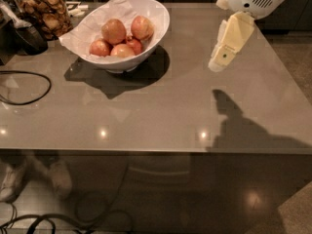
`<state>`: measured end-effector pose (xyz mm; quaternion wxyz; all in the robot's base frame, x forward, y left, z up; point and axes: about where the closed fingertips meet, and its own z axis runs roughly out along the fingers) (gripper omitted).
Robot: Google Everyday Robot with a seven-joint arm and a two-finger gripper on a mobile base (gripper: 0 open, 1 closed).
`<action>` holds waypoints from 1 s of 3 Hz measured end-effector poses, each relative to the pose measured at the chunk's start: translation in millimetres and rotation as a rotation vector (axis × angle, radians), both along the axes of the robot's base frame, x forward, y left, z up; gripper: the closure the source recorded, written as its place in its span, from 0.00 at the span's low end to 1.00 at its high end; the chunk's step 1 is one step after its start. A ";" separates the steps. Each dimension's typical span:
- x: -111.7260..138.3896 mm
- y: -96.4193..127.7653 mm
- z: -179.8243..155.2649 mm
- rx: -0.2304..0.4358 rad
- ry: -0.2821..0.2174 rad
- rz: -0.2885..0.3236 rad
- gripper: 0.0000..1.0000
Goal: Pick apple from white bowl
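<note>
The white bowl [158,30], lined with crumpled white paper, stands at the back left of the grey table. Several apples lie in it. The apple [113,31], the largest and golden yellow-orange, sits on top at the bowl's middle, with a redder one [142,27] to its right and smaller ones [99,48] in front. My cream gripper [217,65] hangs above the table to the right of the bowl, pointing down and left, well apart from the bowl and holding nothing that shows.
A glass jar of brown snacks [44,9] and a dark object [27,37] stand at the back left. A black cable [29,89] loops on the table's left side. The table's front edge [146,150] is near; its right edge runs below the arm.
</note>
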<state>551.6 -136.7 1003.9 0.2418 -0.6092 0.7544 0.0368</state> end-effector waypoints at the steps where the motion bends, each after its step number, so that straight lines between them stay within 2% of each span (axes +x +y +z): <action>1: 26.7 39.1 0.7 0.029 0.012 0.066 0.00; 2: 33.9 62.7 4.1 0.035 -0.010 0.132 0.00; 3: 39.5 70.5 5.0 0.075 -0.030 0.146 0.00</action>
